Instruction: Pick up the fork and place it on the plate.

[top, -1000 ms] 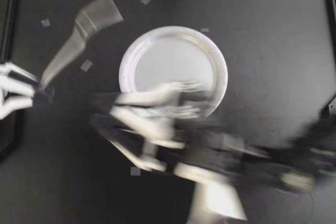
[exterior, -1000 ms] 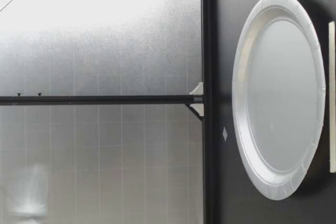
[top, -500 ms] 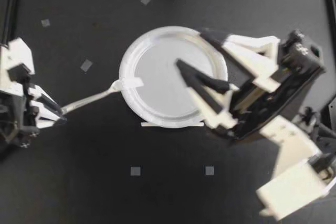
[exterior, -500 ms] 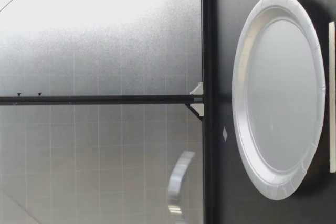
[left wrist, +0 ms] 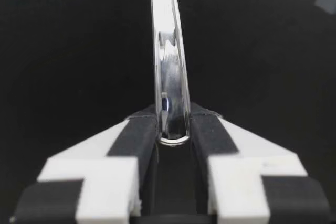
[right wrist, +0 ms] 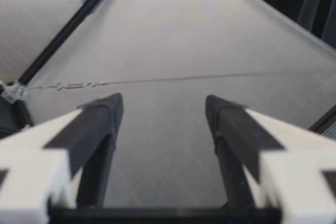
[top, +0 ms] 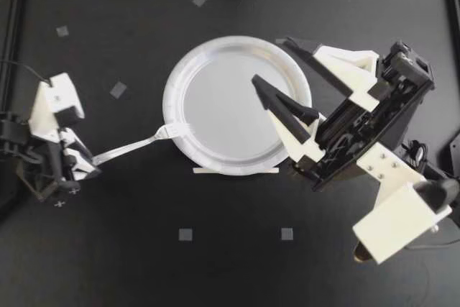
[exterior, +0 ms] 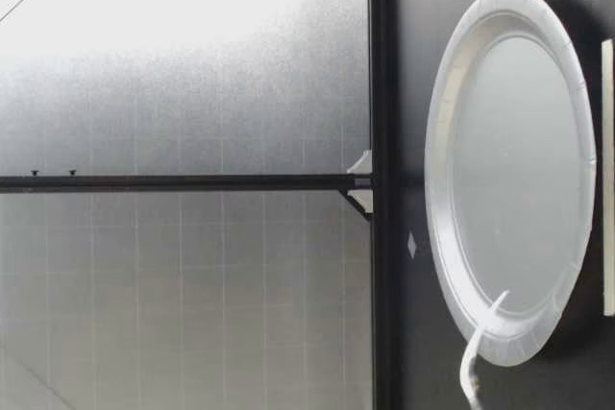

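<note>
A white paper plate [top: 237,55] lies mid-table. The shiny silver fork [top: 129,149] runs from my left gripper [top: 85,165] to the plate's left rim, where its tines rest. That gripper is shut on the handle's end; the left wrist view shows the fork [left wrist: 170,72] pinched between both pads of my left gripper [left wrist: 173,132]. In the low view the fork's tines [exterior: 487,319] touch the plate's [exterior: 509,175] rim. My right gripper [top: 269,59] hangs open above the plate's right half, holding nothing. In its own view my right gripper [right wrist: 163,103] points at a pale wall.
A thin white strip [top: 236,170] lies against the plate's near edge. Small tape squares [top: 185,234] dot the black tabletop. A black frame rail [top: 14,19] borders the table. My right arm's white body [top: 395,213] covers the table's right front.
My left gripper brought the fork down from high near the camera, so its tines now meet the plate's left rim. My right arm swung from the front to the right.
</note>
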Motion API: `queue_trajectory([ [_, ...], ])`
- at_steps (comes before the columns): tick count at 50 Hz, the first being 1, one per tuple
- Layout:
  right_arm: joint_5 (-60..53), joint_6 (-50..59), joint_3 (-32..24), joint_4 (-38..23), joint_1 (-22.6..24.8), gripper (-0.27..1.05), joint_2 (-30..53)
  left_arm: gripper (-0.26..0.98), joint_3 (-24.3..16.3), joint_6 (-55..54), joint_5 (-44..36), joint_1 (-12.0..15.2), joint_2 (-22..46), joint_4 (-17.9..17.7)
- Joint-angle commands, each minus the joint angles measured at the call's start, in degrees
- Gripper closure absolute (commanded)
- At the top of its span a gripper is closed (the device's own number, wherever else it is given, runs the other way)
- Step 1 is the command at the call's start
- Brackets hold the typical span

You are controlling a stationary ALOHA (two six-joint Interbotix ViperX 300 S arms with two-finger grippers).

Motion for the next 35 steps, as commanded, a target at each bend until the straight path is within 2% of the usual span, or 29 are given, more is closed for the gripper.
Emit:
queue_trajectory([
  [1,0.79,2.11,0.0,-0.26,-0.7,0.14,-0.26,0.62,-1.67,0.0,-0.97,0.09,0.18,1.76],
  [11,2.29,7.73,1.58,-0.26,-1.23,0.14,0.97,0.62,-1.41,-0.09,-0.44,0.09,2.02,2.46],
  [35,2.81,8.17,1.85,0.26,-1.49,0.14,2.37,0.62,-2.81,0.44,1.14,0.09,10.81,2.2],
])
